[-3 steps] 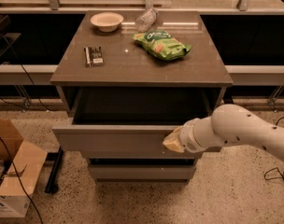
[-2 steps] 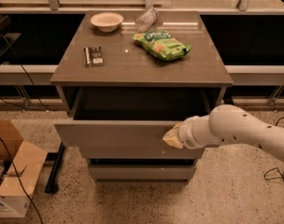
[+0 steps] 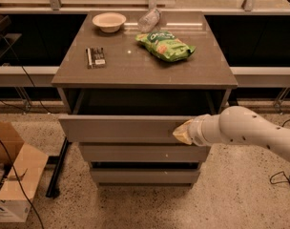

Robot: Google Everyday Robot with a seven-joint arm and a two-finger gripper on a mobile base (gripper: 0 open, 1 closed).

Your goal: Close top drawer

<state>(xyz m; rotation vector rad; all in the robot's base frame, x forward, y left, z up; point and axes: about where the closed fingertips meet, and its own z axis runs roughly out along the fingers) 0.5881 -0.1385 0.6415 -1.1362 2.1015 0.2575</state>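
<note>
Speckled stone floor (image 3: 231,199) surrounds a brown-topped grey desk (image 3: 135,70); its wide grey top drawer (image 3: 121,129) stands pulled out. The white arm's tan hand (image 3: 182,131) touches the front's 3 o'clock end; its grip cannot be told. A green snack bag (image 3: 166,46) lies at 1 o'clock.

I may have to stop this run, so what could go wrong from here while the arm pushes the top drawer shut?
1. The cream-tipped gripper meets the wide grey top drawer far right of centre, so the open drawer may skew and bind.
2. Contact sits low on the front, so the push could slip onto the middle grey drawer front.
3. A hard stop might roll the clear plastic bottle lying on the brown cabinet top.
</note>
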